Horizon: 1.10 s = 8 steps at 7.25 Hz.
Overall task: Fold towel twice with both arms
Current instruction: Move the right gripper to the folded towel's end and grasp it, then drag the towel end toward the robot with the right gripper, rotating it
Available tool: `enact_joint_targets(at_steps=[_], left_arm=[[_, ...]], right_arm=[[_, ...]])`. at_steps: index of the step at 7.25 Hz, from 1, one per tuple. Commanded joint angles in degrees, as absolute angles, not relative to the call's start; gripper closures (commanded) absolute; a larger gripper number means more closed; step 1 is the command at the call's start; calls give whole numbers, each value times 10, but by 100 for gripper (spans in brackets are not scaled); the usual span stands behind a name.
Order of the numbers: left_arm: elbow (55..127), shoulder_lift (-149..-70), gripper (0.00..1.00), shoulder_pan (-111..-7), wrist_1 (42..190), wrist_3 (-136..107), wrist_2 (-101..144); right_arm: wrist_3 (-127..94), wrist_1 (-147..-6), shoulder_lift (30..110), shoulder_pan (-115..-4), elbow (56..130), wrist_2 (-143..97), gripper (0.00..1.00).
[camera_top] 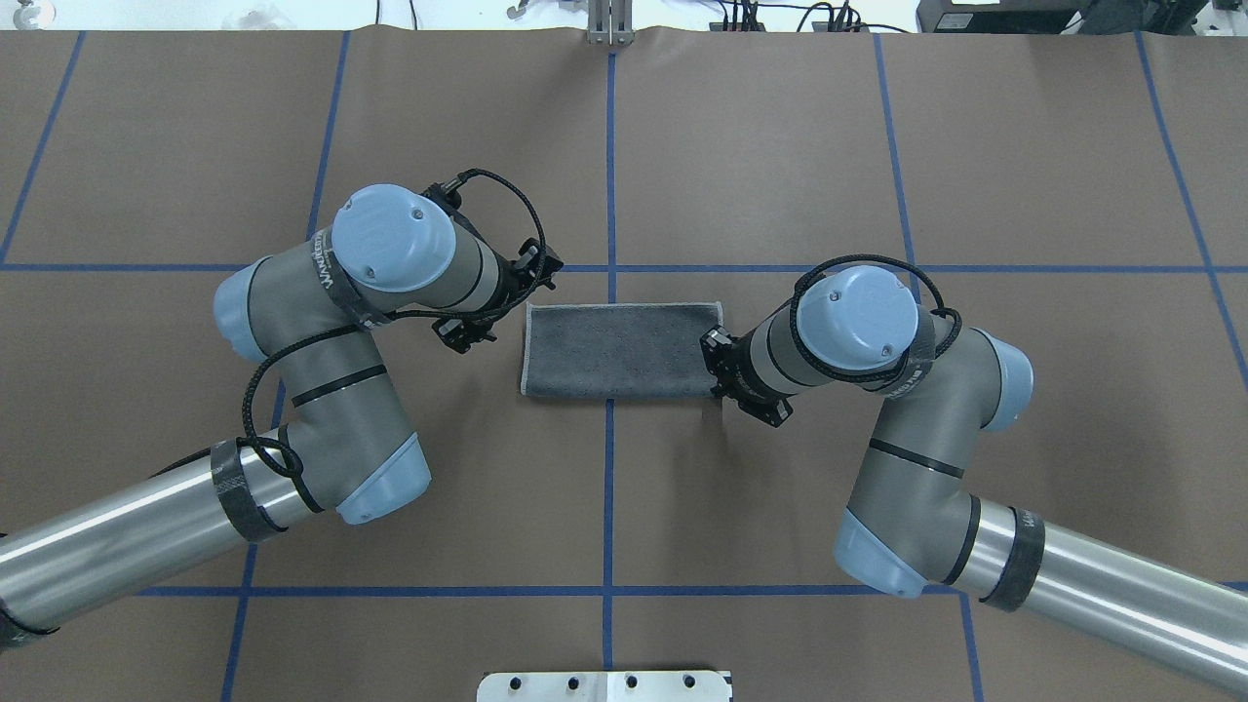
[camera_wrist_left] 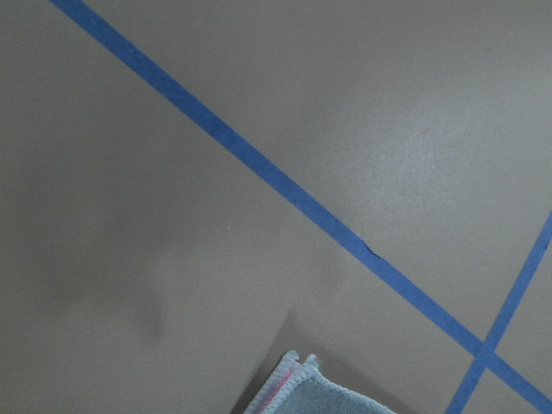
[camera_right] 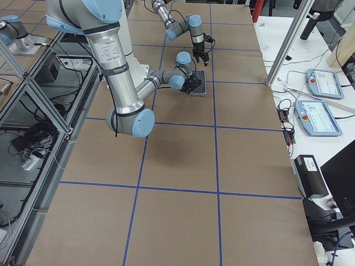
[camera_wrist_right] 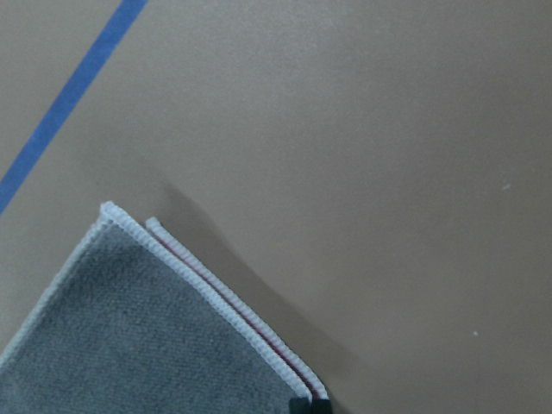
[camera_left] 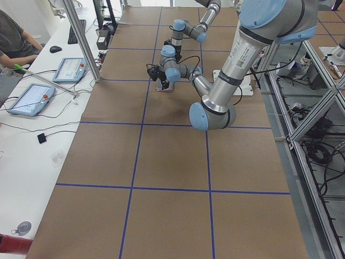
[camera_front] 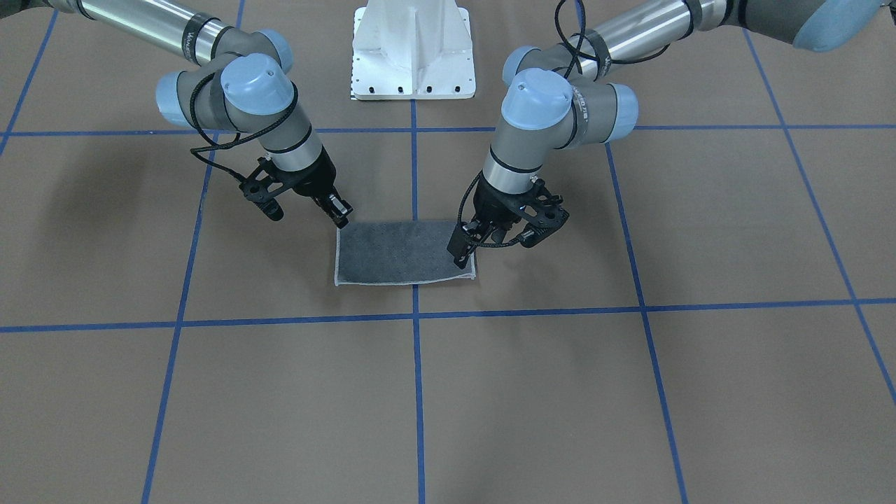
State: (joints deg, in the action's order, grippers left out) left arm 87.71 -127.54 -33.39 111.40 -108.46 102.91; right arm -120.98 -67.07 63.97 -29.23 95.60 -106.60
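Once-folded grey terry towel (camera_front: 399, 253) flat mid-frame; black left gripper (camera_front: 460, 260) and right gripper (camera_front: 342, 218) at opposite corners, probably for the second fold; left jaw opening unreadable, right jaws closed.

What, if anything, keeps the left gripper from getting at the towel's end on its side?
Nothing visible, so it probably can. The left gripper hangs right at the towel's short edge, near the corner farthest from the robot. The right gripper is at the opposite end, closed on the towel's corner there.

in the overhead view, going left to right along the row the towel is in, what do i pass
left gripper → towel → right gripper
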Motion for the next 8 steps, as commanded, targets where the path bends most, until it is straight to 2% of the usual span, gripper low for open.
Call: enact_joint_targets(at_steps=[1, 3, 8], left_arm=[[897, -1273, 0, -334, 1107, -1085, 1029], [921, -1260, 0, -334, 1103, -1085, 1030], [941, -1247, 0, -332, 1103, -1085, 1030]], right_arm=[[-1211, -675, 647, -293, 984, -1071, 100], [-1217, -677, 664, -285, 1024, -1130, 100], [-1235, -672, 655, -233, 1033, -1204, 100]])
